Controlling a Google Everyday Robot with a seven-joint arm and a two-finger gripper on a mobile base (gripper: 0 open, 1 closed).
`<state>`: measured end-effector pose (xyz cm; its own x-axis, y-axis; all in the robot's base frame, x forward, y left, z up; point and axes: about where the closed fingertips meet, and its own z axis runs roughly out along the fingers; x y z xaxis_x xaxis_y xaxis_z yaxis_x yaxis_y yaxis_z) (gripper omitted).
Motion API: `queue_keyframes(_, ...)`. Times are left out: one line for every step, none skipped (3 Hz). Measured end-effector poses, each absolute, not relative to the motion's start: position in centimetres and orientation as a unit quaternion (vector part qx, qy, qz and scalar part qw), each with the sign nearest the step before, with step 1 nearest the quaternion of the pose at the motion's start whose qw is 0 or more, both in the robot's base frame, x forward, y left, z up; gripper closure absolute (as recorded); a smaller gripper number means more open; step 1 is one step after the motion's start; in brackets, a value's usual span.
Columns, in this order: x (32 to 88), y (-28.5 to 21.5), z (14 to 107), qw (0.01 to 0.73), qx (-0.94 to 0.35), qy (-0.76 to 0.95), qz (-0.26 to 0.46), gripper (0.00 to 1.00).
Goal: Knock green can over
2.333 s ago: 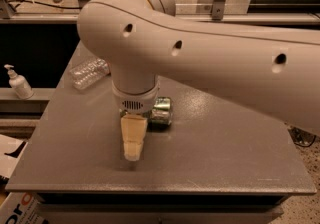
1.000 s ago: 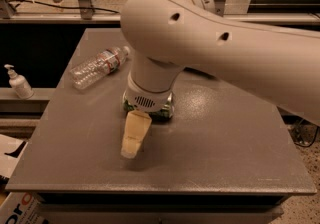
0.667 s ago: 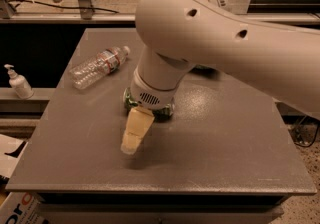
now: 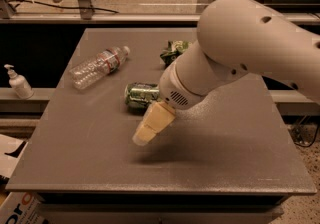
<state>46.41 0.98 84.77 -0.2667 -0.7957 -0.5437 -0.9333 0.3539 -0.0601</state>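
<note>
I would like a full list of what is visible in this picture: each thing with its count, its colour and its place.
green can: one, green and white, lying on its side near the table's middle
plastic bottle: one, clear with a white cap, lying on the table's back left part
snack bag: one, green, at the back of the table, partly behind the arm
pump bottle: one, white, upright on the ledge left of the table
box: one, orange lettering, bottom left corner below the table
table: one, grey
arm: one, white, reaching in from the right
gripper: one, cream, over the table just in front of the green can
</note>
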Motion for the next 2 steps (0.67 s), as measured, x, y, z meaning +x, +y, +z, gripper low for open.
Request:
queue_keyframes(46.17, 0.01, 84.50, 0.294, -0.521, 0.781, 0.179, 0.00)
queue_keyframes(45.82, -0.91, 83.89, 0.333, -0.498, 0.772, 0.211, 0.00)
